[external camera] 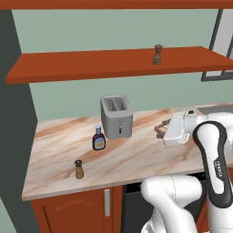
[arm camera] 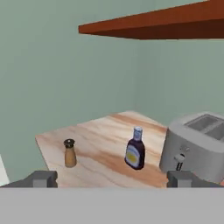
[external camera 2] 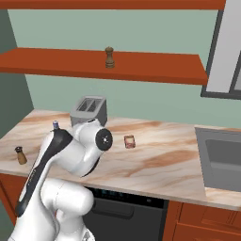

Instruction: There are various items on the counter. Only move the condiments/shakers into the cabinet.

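Hand view has the tool [arm camera: 112, 178] with tips apart and empty above the tabletop [arm camera: 100, 144], facing the sauce bottle [arm camera: 135, 149] and shaker [arm camera: 69, 153], while the mill [external camera: 157, 54] stands on the shelf [external camera: 91, 65].

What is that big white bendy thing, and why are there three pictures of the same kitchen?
The white thing is a robot arm. Two cameras ride behind it, one on its left side and one on its right. The third camera sits on its hand, so you look out between the two dark tips of its tool. The tips are far apart and hold nothing. On the counter stand a grey toaster, a dark sauce bottle, a light-wood shaker and a small orange-brown block. A brown mill already stands up on the red-brown shelf. The robot should put the bottle and shaker up there too.
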You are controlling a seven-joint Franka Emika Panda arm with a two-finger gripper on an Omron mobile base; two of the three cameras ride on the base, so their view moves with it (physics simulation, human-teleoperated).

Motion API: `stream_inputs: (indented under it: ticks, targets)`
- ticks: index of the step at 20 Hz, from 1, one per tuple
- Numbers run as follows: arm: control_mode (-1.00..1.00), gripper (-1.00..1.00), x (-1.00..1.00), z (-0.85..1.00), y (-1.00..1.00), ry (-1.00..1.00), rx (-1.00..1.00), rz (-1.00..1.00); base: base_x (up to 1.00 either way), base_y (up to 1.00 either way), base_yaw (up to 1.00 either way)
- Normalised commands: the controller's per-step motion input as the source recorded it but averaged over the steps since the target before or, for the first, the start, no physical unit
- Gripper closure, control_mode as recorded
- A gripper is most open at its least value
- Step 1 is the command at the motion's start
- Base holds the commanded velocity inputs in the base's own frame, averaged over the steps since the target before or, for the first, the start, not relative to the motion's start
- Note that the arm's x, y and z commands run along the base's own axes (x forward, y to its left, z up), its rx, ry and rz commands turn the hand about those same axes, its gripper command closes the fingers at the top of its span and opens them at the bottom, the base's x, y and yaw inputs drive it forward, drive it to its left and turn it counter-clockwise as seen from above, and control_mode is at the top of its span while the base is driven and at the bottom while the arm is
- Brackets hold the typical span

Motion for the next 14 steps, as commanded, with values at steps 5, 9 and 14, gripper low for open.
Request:
stream_inputs:
  ticks: [5, 9, 14]
  targets:
    - [-1.00, -1.00, -0.07, -0.79, 1.00, 0.00, 0.00, 0.65, 0.00, 0.00, 0.00]
    - [-1.00, -1.00, -0.03, -0.72, 1.00, -0.02, 0.02, 0.52, 0.00, 0.00, 0.00]
    - [-1.00, -1.00, 0.13, -0.31, 0.81, -0.07, 0.08, 0.22, 0.00, 0.00, 0.00]
